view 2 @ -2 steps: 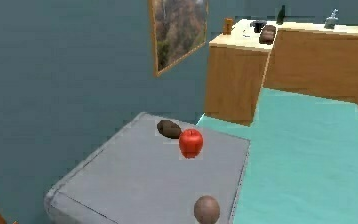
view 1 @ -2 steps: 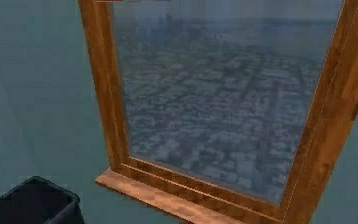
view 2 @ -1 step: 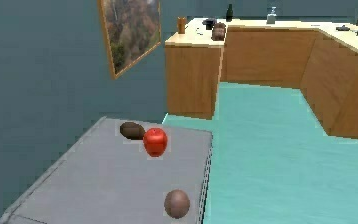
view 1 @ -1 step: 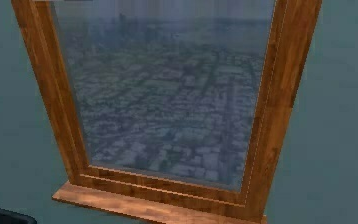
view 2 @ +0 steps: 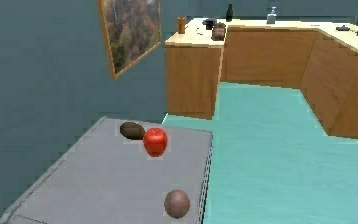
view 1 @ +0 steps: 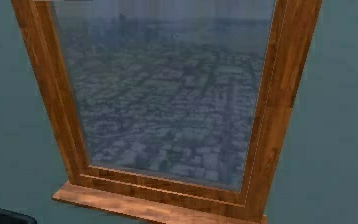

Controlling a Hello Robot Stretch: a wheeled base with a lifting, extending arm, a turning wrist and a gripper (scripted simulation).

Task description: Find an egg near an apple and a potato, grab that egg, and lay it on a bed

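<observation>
A grey tabletop (view 2: 87, 175) fills the lower left of the arm side view. On it stands a red apple (view 2: 155, 141). A dark brown oval thing, potato-like (view 2: 132, 129), lies just left of the apple and slightly farther out. A small brown rounded thing, egg-shaped (view 2: 177, 204), sits nearer the bottom edge, close to the tabletop's right rim.
A wood-framed window (view 1: 167, 90) with a sill (view 1: 157, 205) is set in a teal wall straight ahead. Wooden kitchen counters (view 2: 192, 75) carrying bottles (view 2: 227, 13) run along the back. A framed picture (view 2: 129, 32) hangs on the wall. Teal floor (view 2: 267, 150) lies right of the table.
</observation>
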